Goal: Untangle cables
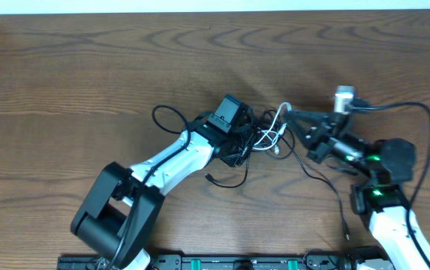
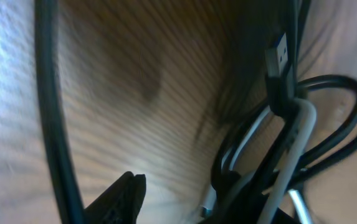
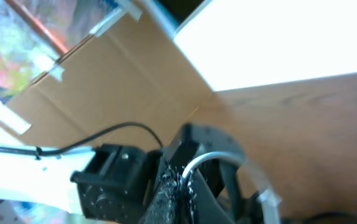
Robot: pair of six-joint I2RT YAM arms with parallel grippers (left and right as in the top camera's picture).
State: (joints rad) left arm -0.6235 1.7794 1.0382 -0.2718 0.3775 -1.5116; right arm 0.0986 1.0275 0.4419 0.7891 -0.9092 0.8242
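Item under inspection: the cables (image 1: 263, 139), a small tangle of thin black and white cords. It lies on the brown wood-grain table (image 1: 64, 67) about midway between the far and near edges, slightly toward the right edge.

One black strand curves out of the tangle toward the near left corner. A single black strand (image 1: 327, 187) trails toward the near right corner and ends in a small plug.

Left gripper (image 1: 239, 139): positioned low over the left side of the tangle. In the left wrist view one dark fingertip (image 2: 125, 196) shows, with bare wood between it and the cords. The jaws stand apart, and nothing is seen pinched. In that view a white cord (image 2: 293, 149) runs up beside a black plug with a blue insert (image 2: 279, 59), and a black loop (image 2: 346, 124) lies behind them.

Right gripper (image 1: 291, 114): at the right side of the tangle, pointing toward the left edge. In the right wrist view its fingers (image 3: 173, 186) are pressed together. A white cord (image 3: 212, 157) arcs out from the tips, so the jaws are closed on the cables.
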